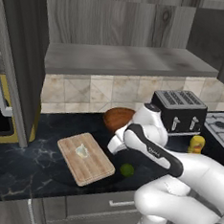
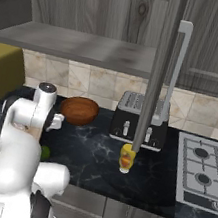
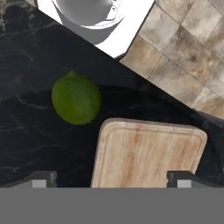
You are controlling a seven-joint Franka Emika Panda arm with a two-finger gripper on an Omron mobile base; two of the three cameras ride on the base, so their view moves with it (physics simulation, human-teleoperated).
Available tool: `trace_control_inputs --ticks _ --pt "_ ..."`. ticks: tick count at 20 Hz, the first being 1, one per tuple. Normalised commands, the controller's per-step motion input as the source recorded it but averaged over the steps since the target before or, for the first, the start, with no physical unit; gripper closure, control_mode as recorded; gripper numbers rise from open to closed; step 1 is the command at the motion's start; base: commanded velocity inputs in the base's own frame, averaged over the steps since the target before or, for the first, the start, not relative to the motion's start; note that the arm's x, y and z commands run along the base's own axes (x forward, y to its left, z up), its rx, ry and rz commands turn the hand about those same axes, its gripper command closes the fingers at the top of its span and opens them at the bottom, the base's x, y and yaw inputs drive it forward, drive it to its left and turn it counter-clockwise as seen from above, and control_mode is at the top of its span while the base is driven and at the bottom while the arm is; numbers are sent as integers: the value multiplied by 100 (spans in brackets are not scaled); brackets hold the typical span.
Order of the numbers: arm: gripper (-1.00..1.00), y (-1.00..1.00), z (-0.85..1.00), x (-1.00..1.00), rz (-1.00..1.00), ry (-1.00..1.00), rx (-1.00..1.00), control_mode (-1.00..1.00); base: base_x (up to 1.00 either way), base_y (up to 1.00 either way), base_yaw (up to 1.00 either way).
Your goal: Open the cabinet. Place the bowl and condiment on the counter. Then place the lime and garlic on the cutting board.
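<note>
Cutting board point(image 1: 86, 158): on bench point(image 1: 22, 168), near its front edge, garlic point(image 1: 82, 151) on top. Lime point(image 3: 76, 99): on bare bench just beside the board's corner, free all round. Fingers point(image 3: 43, 178): spread wide, empty, above the board edge; lime lies off to one side, apart

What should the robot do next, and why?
Probably shift its open fingers sideways over the small round green lime and lower to pick it up. The off-white garlic bulb already lies on the light tan wooden cutting board, and the fingers hang above the board's edge, while the lime sits beside it on the black marble counter.
</note>
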Motion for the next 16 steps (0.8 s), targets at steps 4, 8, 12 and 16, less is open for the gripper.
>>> trace_control_inputs --ticks 4,8,12,16 --pt "-100 0 -2 0 1 9 -6 -100 0 0 0" --pt "-100 0 -5 0 0 1 -2 -100 0 0 0" --pt "-100 -9 -22 -1 0 0 -3 -100 0 0 0" --pt "-100 -14 -25 -7 0 0 -3 -100 0 0 0"
